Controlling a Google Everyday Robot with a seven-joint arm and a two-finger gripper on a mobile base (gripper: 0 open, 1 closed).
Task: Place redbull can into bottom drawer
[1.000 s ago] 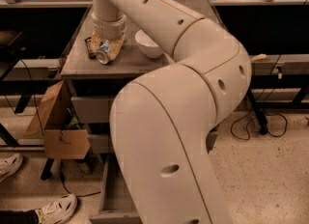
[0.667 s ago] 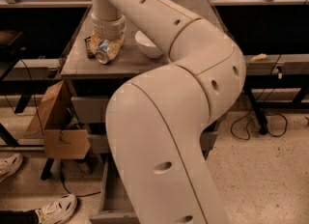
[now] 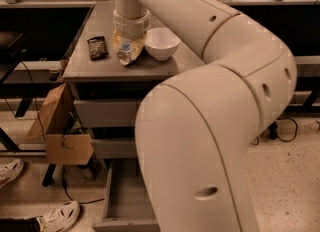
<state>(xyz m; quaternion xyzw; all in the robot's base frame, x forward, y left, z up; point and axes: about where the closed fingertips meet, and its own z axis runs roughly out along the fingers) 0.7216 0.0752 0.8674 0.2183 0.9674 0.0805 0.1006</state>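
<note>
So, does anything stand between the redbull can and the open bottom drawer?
Nothing visible does. The redbull can is at the gripper over the cabinet top; the bottom drawer stands open below, partly hidden by the arm.

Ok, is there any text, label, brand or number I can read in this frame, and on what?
Nothing is legible.
Small slim silver-and-blue drink can, at the gripper over the grey cabinet top: print too blurred to read.
Flat black snack packet: markings too blurred to read.
Brown cardboard box: no print visible.
</note>
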